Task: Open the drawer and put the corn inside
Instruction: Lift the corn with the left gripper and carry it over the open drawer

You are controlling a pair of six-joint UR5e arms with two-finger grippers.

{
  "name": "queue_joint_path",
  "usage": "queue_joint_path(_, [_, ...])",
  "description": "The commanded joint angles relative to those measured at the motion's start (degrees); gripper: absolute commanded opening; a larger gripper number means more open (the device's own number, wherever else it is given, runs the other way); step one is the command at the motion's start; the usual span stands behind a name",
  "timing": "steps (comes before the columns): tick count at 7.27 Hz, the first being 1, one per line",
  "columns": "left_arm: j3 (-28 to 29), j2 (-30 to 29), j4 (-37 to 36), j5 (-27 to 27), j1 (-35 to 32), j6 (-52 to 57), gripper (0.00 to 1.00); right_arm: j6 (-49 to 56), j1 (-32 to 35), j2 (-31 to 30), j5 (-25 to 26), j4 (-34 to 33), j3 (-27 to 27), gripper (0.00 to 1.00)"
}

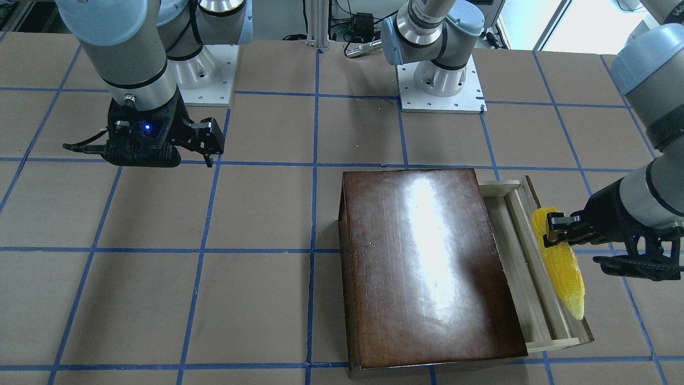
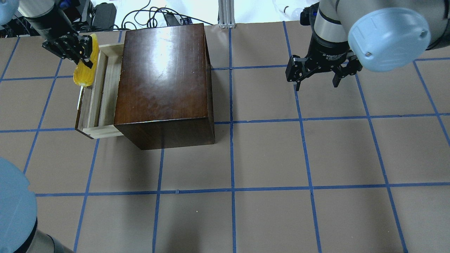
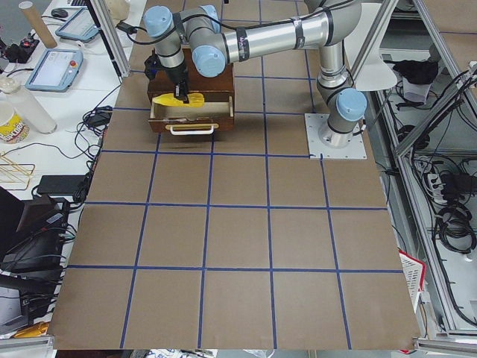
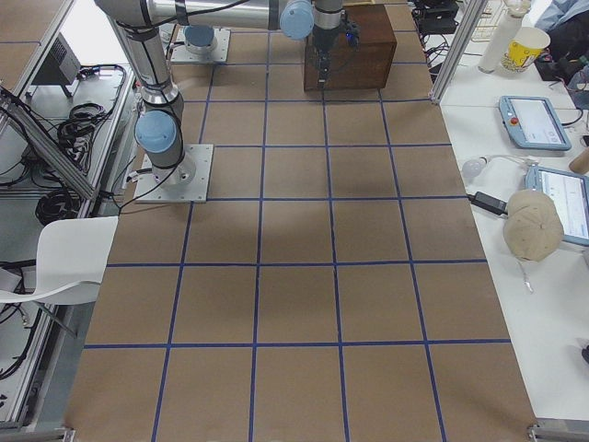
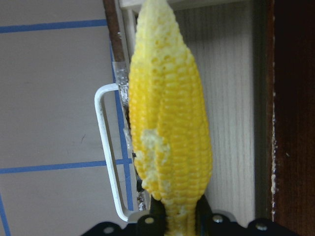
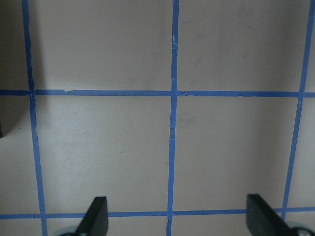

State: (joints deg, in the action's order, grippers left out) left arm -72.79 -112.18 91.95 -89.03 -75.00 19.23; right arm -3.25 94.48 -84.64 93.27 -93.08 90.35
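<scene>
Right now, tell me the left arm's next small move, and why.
Probably nudge the corn a little toward the box, then lower it. The drawer is already open and the left jaws are shut on the corn, but it hangs over the drawer's front edge and handle rather than squarely over the tray.

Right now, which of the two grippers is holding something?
The left gripper grips the corn at the open drawer; the right gripper hangs open and empty.

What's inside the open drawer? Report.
Only bare wood shows in the drawer; the left gripper holds the corn above its front edge. The part under the box is hidden.
</scene>
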Motion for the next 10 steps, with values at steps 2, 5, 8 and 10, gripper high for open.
queue_joint_path(2, [-3.48, -0.76, -0.71, -0.01, -0.32, 0.55, 0.0, 0.0, 0.0, 0.0, 0.07, -0.09, 0.0, 1.0])
queue_joint_path(5, [-4.46, -1.72, -1.51, 2.26, -0.32, 0.55, 0.12, 0.0, 0.0, 0.0, 0.15, 0.0, 0.0, 1.0])
queue_joint_path(8, [-4.38, -3.49, -3.18, 2.72, -0.32, 0.64, 0.46, 0.0, 0.0, 0.0, 0.15, 0.0, 0.0, 1.0])
queue_joint_path(10, [-4.03, -3.23, -3.18, 2.72, -0.32, 0.2, 1.0, 0.0, 0.0, -0.09, 0.15, -0.09, 0.0, 1.0])
